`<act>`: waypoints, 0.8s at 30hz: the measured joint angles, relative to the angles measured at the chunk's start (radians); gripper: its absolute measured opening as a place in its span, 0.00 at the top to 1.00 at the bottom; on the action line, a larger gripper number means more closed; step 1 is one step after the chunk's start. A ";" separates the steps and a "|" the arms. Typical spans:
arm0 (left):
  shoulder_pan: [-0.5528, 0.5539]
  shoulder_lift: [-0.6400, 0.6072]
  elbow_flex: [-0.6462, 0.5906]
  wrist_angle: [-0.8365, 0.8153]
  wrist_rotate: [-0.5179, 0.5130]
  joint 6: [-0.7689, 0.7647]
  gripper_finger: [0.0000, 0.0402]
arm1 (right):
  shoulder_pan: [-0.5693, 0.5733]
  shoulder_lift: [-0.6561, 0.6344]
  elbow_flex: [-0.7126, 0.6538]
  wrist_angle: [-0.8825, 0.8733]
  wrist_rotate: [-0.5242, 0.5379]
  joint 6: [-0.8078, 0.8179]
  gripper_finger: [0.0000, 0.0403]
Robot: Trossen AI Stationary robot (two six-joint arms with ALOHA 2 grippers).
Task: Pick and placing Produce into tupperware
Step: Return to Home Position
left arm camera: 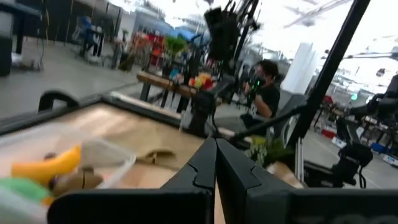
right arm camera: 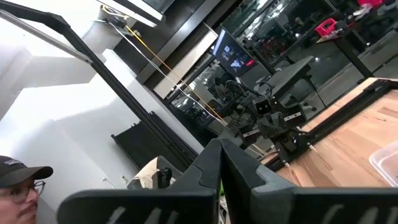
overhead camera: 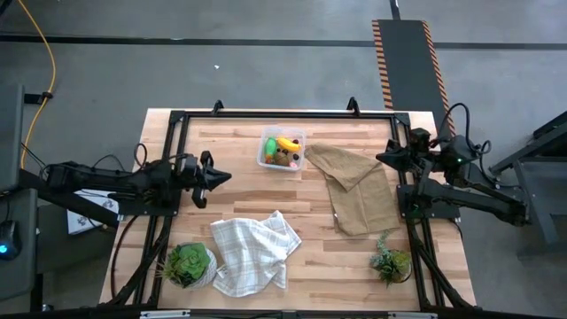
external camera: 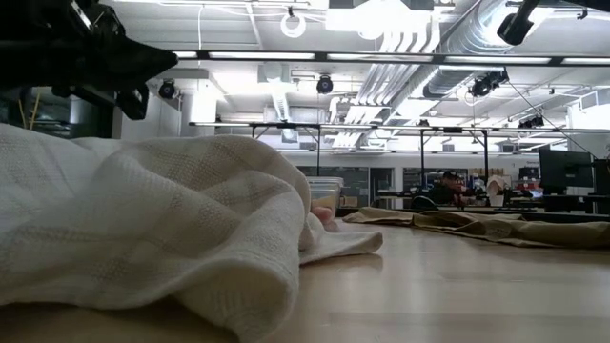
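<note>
The clear square tupperware [overhead camera: 282, 149] stands near the table's far edge with produce inside: a yellow banana [overhead camera: 288, 143], a green piece [overhead camera: 270, 145] and a brown kiwi-like oval [overhead camera: 283, 159]. In the left wrist view the banana [left arm camera: 46, 165] and green piece [left arm camera: 22, 190] lie in the container [left arm camera: 106, 155]. My left gripper [overhead camera: 227, 177] hovers shut above the table's left side, clear of the tupperware. My right gripper [overhead camera: 381, 158] is shut at the right edge, over the brown cloth's border. Both touch nothing.
A brown cloth [overhead camera: 359, 190] lies crumpled right of the tupperware. A white checked cloth [overhead camera: 252, 252] lies bunched near the front edge, filling the lower left of the low view [external camera: 143, 229]. Two potted plants stand at the near left [overhead camera: 188, 264] and near right [overhead camera: 390, 262]. A black frame rims the table.
</note>
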State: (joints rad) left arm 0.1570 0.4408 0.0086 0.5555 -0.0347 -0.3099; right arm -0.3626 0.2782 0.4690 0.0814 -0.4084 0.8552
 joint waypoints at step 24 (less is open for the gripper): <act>0.000 -0.391 0.000 -0.526 0.012 -0.032 1.00 | 0.000 0.000 0.000 -0.037 -0.003 -0.011 1.00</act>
State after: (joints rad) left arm 0.1569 0.0499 0.0086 0.0297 -0.0226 -0.3419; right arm -0.3626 0.2783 0.4690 0.0448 -0.4110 0.8444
